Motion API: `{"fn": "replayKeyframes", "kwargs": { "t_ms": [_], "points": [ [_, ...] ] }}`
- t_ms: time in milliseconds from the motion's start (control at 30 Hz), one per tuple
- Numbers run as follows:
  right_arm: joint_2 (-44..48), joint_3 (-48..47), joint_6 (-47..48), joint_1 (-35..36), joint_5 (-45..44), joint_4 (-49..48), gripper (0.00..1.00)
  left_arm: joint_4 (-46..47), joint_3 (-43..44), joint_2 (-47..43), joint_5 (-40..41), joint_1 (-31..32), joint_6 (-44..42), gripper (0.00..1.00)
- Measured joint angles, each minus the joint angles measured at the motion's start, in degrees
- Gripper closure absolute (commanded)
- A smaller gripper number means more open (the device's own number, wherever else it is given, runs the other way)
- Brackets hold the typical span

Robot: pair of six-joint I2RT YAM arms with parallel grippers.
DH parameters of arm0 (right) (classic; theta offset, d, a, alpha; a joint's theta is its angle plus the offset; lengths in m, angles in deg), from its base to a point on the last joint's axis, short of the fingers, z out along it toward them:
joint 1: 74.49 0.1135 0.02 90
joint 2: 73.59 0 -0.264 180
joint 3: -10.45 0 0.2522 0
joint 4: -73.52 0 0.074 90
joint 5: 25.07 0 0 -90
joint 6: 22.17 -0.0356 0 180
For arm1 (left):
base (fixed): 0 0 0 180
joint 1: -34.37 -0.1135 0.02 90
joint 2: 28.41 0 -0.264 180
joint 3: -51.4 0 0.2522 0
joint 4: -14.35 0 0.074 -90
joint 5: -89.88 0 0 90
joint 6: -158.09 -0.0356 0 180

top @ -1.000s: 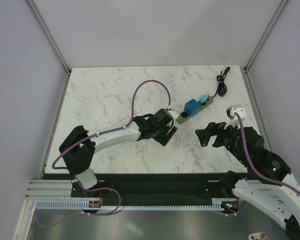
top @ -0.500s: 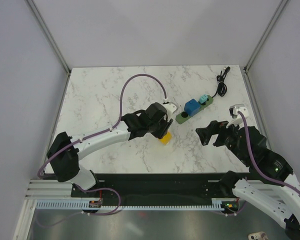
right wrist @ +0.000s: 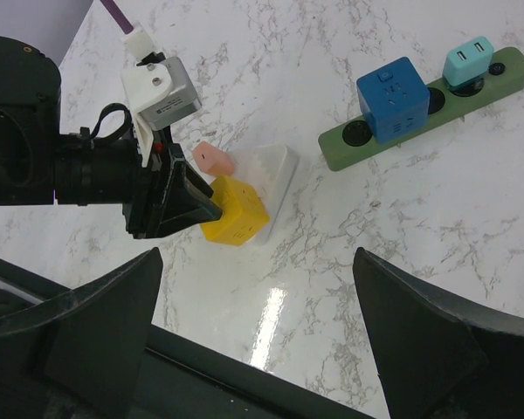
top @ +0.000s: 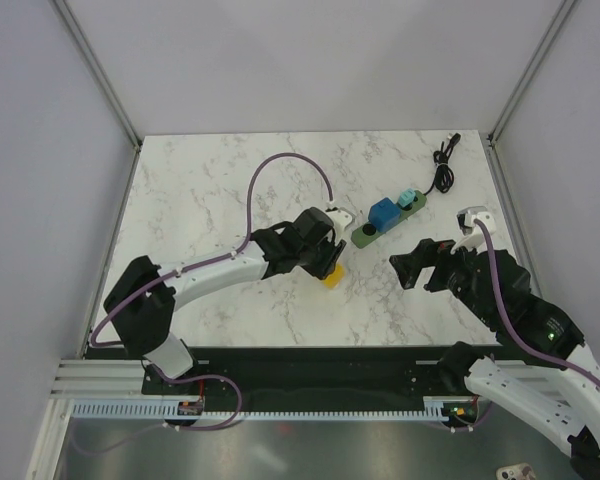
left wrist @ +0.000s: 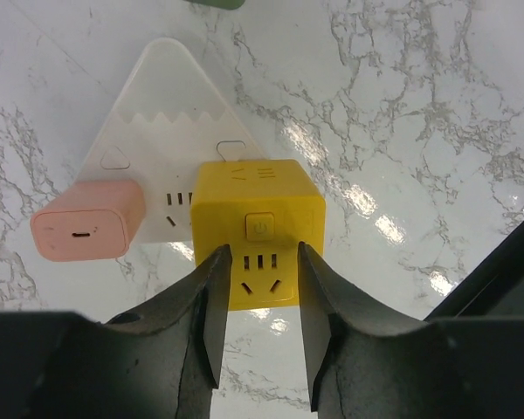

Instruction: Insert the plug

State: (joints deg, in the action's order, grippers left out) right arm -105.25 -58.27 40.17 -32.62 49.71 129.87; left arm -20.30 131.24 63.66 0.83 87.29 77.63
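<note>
The plug is a yellow cube (left wrist: 258, 227) with socket slots on its near face. It rests against a white triangular tray (left wrist: 157, 96) and shows below the left wrist (top: 330, 275). My left gripper (left wrist: 259, 249) is partly open beside it, as the right wrist view confirms (right wrist: 211, 208). A green power strip (top: 365, 237) lies to the right, with one round socket (right wrist: 356, 133) free at its near end. My right gripper (top: 420, 262) hovers wide open, holding nothing, to the right of the cube (right wrist: 236, 214).
A blue cube (right wrist: 391, 98) and a teal plug (right wrist: 468, 59) sit in the power strip (right wrist: 349, 140). A pink plug (left wrist: 87, 231) lies on the tray beside the yellow cube. The strip's black cable (top: 442, 165) is coiled at the table's far right corner.
My left gripper has partly closed from wide open and risen slightly, so the yellow cube now shows in the top view. The right arm has hardly moved.
</note>
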Motion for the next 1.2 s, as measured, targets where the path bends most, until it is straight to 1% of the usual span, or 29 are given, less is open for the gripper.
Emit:
{"fn": "replayKeyframes", "kwargs": {
  "t_ms": [133, 167, 267, 367, 400, 433, 567, 733, 833, 1067, 1200],
  "points": [
    [0.0, -0.11, -0.17, 0.0, 0.2, 0.26, 0.02, -0.31, -0.24, -1.75, -0.04, -0.04, -0.04, 0.46],
    [0.02, -0.11, -0.17, 0.0, 0.17, 0.46, 0.02, -0.33, -0.39, -2.67, -0.04, -0.07, -0.07, 0.46],
    [0.39, -0.11, -0.17, 0.0, -0.2, 1.36, 0.02, -0.42, -1.73, -9.53, -0.04, -0.11, -0.42, 0.43],
    [1.57, -0.09, -1.44, 0.0, -1.55, 1.9, 0.02, 1.27, -4.04, -18.6, -1.18, -0.11, -1.44, 0.34],
    [2.21, -0.07, -2.27, 0.0, -2.14, 2.01, 0.02, 1.79, -5.22, -22.14, -1.88, -0.11, -1.79, 0.2],
    [2.97, 0.0, -3.08, 0.0, -2.82, 2.08, 0.02, 2.36, -6.43, -25.92, -2.84, -0.13, -2.47, 0.0],
    [6.08, 1.01, -5.77, 0.0, -5.6, 2.1, 0.02, 4.61, -10.34, -36.81, -5.55, -0.15, -3.61, 0.0],
    [7.02, 2.01, -10.75, 0.0, -8.31, 2.29, 0.02, 6.19, -15.91, -48.04, -5.7, -0.15, -3.63, 0.0],
    [7.56, 2.08, -11.8, 0.0, -8.98, 2.45, 0.02, 6.49, -19.06, -53.94, -5.81, -0.15, -3.43, 0.0],
    [9.86, 2.12, -11.32, 0.0, -9.97, 1.51, 0.02, 8.41, -21.94, -61.48, -5.79, -0.15, 1.22, 0.0],
    [10.08, 2.16, -10.84, 0.0, -10.21, 1.11, 0.02, 9.11, -22.56, -62.36, -5.77, -0.15, 4.42, 0.0]
  ]
}}
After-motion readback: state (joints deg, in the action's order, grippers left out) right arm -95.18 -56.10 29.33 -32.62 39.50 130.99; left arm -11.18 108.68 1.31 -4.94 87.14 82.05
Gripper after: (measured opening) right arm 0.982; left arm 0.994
